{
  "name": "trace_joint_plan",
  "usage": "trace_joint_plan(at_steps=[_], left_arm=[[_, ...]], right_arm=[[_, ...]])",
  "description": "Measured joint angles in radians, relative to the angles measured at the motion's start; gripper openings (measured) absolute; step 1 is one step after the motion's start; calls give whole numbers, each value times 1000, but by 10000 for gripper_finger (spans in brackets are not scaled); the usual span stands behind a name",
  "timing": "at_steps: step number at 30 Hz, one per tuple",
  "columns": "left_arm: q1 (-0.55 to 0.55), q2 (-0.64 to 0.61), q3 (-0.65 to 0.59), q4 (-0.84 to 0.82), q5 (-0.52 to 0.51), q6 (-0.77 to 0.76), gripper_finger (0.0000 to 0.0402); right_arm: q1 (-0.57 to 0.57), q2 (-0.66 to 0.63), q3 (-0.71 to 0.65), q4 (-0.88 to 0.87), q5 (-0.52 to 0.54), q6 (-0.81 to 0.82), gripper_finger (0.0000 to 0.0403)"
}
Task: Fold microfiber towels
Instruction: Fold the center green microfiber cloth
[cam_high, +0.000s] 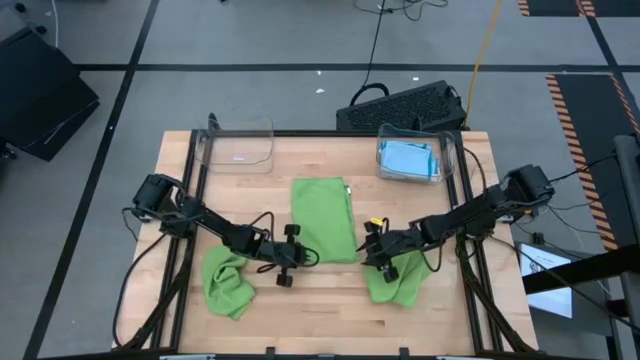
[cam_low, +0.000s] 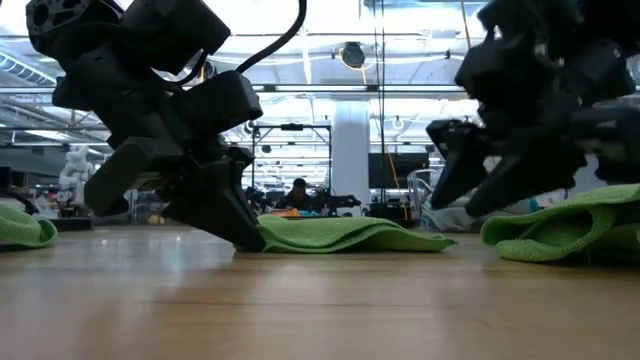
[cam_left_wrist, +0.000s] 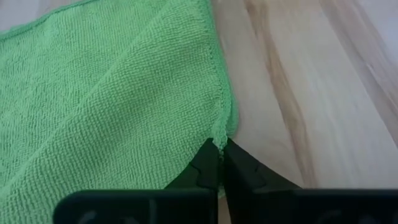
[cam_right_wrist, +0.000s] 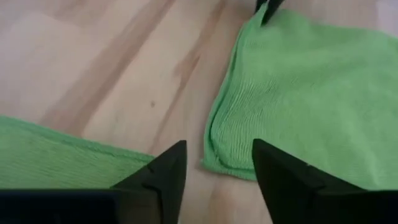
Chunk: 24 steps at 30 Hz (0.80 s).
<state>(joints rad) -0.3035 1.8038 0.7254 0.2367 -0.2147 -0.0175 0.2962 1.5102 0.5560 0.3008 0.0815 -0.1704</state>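
A lime green towel (cam_high: 323, 218), folded to a long rectangle, lies flat at the table's middle. My left gripper (cam_high: 303, 256) is at its near-left corner, down at the table, shut on that corner (cam_left_wrist: 217, 138). My right gripper (cam_high: 368, 252) is open just off the towel's near-right corner (cam_right_wrist: 214, 158), touching nothing. Its fingers stand over bare wood. A crumpled green towel (cam_high: 228, 283) lies at the near left. Another crumpled green towel (cam_high: 395, 282) lies at the near right, under my right arm. Blue towels (cam_high: 408, 160) lie in the far-right bin. My left gripper pinches the folded towel's near-left corner (cam_left_wrist: 219, 134) between its two fingertips, at the hemmed edge. Whether it has one layer or several, I cannot tell. The fingers come slanting down from the table's left (cam_low: 240, 230). The towel lies flat and slack on the table.
An empty clear bin (cam_high: 238, 146) stands at the far left and a clear bin (cam_high: 445, 150) at the far right. A dark case (cam_high: 400, 105) lies beyond the far edge. Bare wood (cam_high: 320, 310) runs along the near edge between the two crumpled towels.
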Motion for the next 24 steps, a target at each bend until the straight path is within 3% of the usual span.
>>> trace_joint_plan(at_steps=[5, 17, 24], left_arm=[[0, 0, 0, 0, -1, -30, 15], [0, 0, -1, 0, 1, -15, 14], [0, 0, -1, 0, 2, -22, 13]], right_arm=[[-1, 70, 17, -8, 0, -17, 190], [20, 209, 22, 137, 110, -31, 181], [20, 244, 22, 124, 125, 4, 165]])
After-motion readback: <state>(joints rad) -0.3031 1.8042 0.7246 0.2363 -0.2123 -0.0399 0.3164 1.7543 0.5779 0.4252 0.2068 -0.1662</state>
